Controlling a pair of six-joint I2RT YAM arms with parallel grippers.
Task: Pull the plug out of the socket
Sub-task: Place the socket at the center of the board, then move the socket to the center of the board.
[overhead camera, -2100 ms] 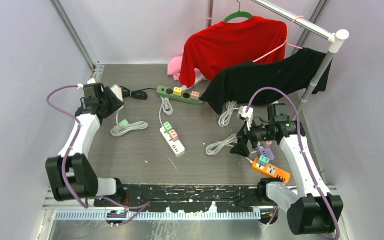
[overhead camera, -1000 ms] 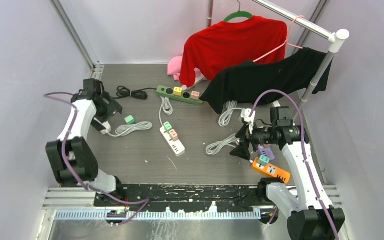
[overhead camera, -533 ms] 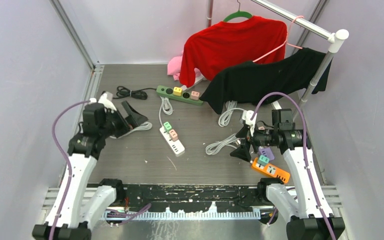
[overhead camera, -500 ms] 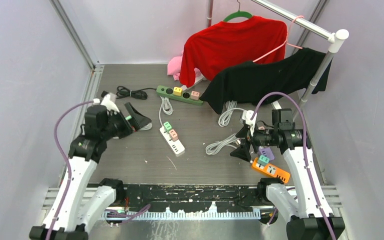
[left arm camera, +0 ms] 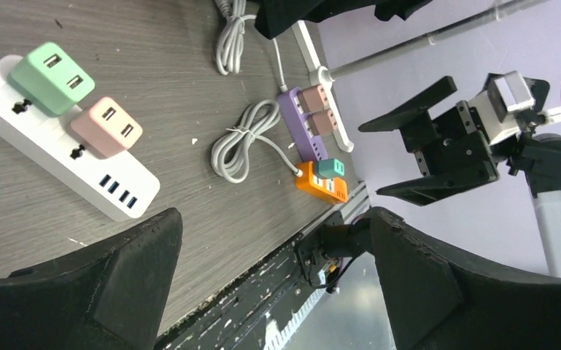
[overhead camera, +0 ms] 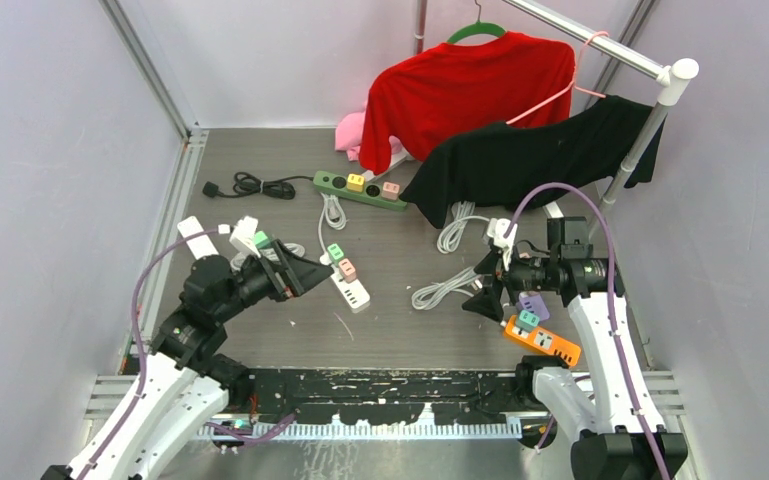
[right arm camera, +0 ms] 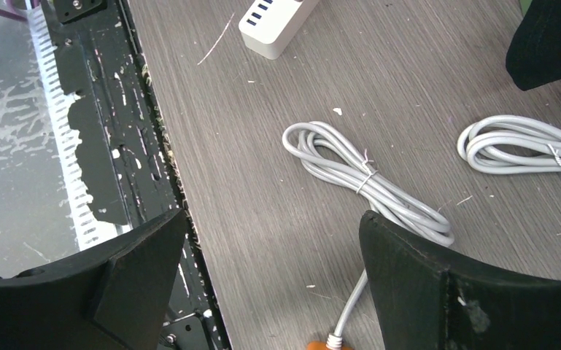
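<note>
White plastic marks the power strip (overhead camera: 354, 292) near the middle of the table (overhead camera: 290, 325), with a green plug (overhead camera: 335, 252) and a pink plug (overhead camera: 347, 268) seated side by side in its sockets. We see the left gripper (overhead camera: 305, 272) hovering just beside that strip, jaws spread wide and holding nothing. In the left wrist view both plugs lie up and left of the fingers (left arm camera: 117, 292). The right gripper (overhead camera: 480, 290) hangs above a coiled grey cable (overhead camera: 440, 290), jaws likewise apart and empty, near an orange strip (overhead camera: 545, 342) carrying a teal plug (overhead camera: 528, 319).
</note>
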